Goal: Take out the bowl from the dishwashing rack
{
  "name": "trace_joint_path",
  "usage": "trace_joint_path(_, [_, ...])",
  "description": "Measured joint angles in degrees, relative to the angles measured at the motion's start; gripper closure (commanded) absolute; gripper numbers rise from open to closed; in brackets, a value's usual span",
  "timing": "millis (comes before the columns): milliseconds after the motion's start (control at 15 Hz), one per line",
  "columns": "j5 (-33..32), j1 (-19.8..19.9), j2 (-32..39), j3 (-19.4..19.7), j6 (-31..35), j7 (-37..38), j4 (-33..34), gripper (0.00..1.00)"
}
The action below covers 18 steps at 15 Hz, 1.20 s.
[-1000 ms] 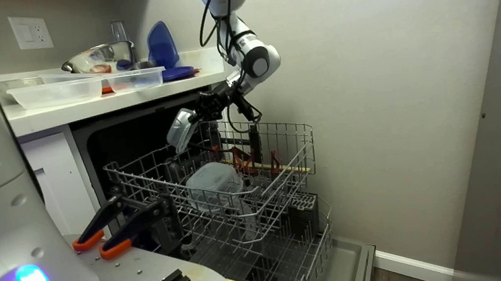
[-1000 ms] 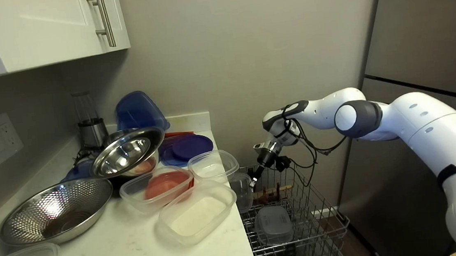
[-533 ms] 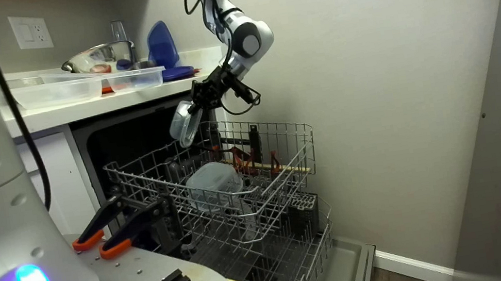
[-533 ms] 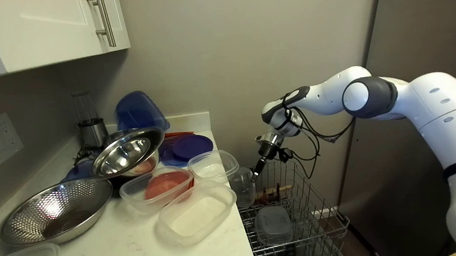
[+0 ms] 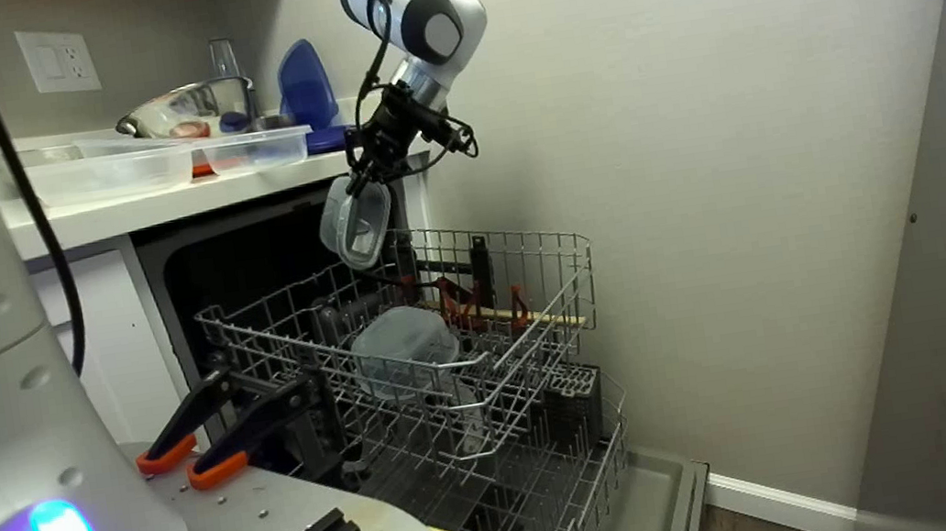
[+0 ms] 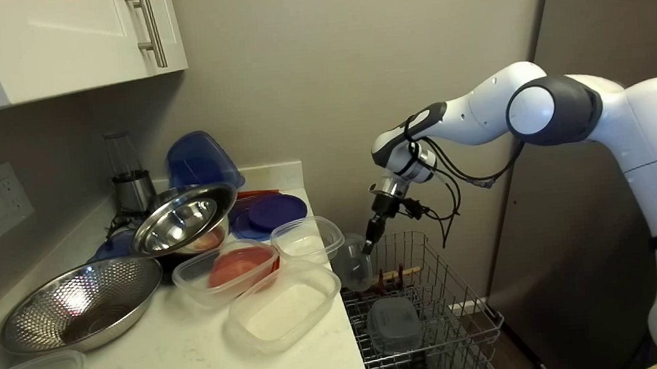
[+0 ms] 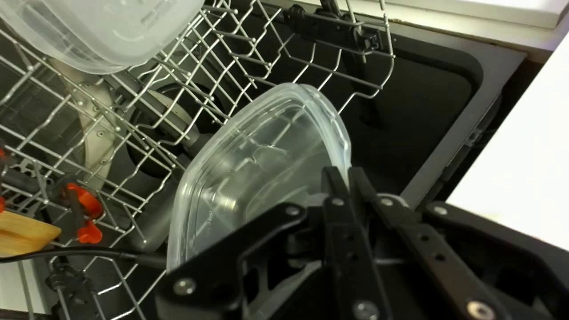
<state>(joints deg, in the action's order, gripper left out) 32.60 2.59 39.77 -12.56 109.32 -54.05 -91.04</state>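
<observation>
Pinched by its rim, the translucent bowl (image 5: 360, 226) hangs tilted above the dishwashing rack (image 5: 588, 242). My gripper (image 7: 346, 178) is shut on that rim, with one finger on each side of the thin wall. Seen from the wrist, the bowl (image 7: 271, 155) fills the middle of the picture, and the rack's wires (image 7: 146, 146) run below it. Part of the bowl's near side is covered by the gripper's linkage. In an exterior view the bowl (image 6: 352, 270) hangs just past the counter's edge.
A second translucent container (image 5: 403, 340) rests upside down in the upper rack, near red clips (image 5: 452, 301). The white counter (image 6: 201, 362) carries plastic containers (image 6: 286, 307), a colander (image 6: 83, 304) and blue lids (image 6: 277, 211). The counter's edge stands close beside the bowl.
The arm has risen, lifting the bowl a little higher over the rack. The bowl has swung so that its opening shows more in an exterior view. The grip has stayed the same.
</observation>
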Motion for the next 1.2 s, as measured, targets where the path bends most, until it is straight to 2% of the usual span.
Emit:
trace_joint_path(467, [-8.98, -4.99, -10.24, 2.09, 2.66, 18.82, -6.46, 0.97])
trace_joint_path(800, [-17.57, -7.61, -13.63, 2.69, 2.04, 32.23, -6.82, 0.97])
trace_joint_path(1200, [-27.48, -11.37, -15.72, 3.6, -1.21, 44.63, -6.38, 0.97])
